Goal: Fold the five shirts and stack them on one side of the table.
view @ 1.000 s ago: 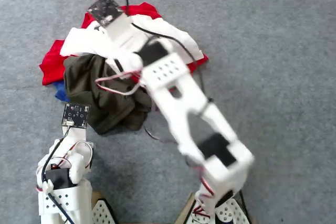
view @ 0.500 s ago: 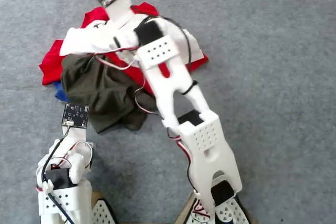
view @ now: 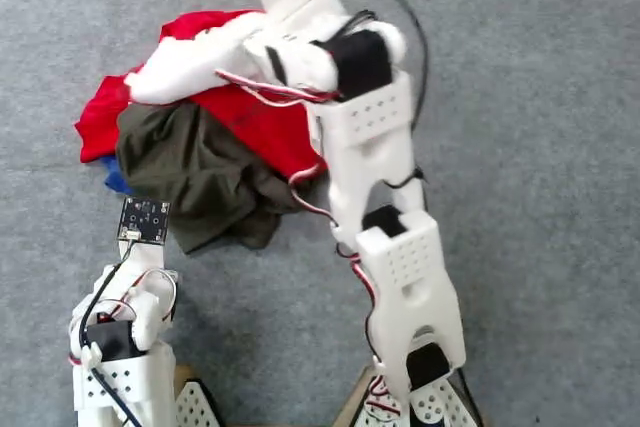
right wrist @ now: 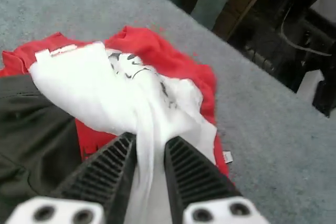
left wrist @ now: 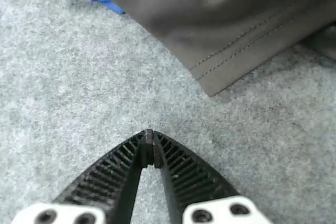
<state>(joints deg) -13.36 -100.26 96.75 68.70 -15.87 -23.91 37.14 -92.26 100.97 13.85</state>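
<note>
A heap of shirts lies at the table's far left. My right gripper (right wrist: pixel 149 150) is shut on a bunched fold of the white shirt (right wrist: pixel 94 95), held up above the heap. From the high view the white shirt (view: pixel 200 52) hangs stretched from the right arm (view: pixel 370 117) toward the left. Under it lie the red shirt (view: pixel 255 127), the dark olive shirt (view: pixel 200 177) and a blue shirt (view: pixel 113 179) peeking out at the left. My left gripper (left wrist: pixel 148 145) is shut on nothing, just above the carpet, short of the olive shirt's hem (left wrist: pixel 236 40).
Grey carpet (view: pixel 530 147) covers the table, and its right half holds bare room. Beyond the far edge stand dark furniture and cables (right wrist: pixel 283 30). The left arm's base (view: pixel 120 367) sits at the near left edge.
The right arm has swung toward the far edge and risen, pulling the white shirt up and uncovering more of the red shirt. The left arm has not moved.
</note>
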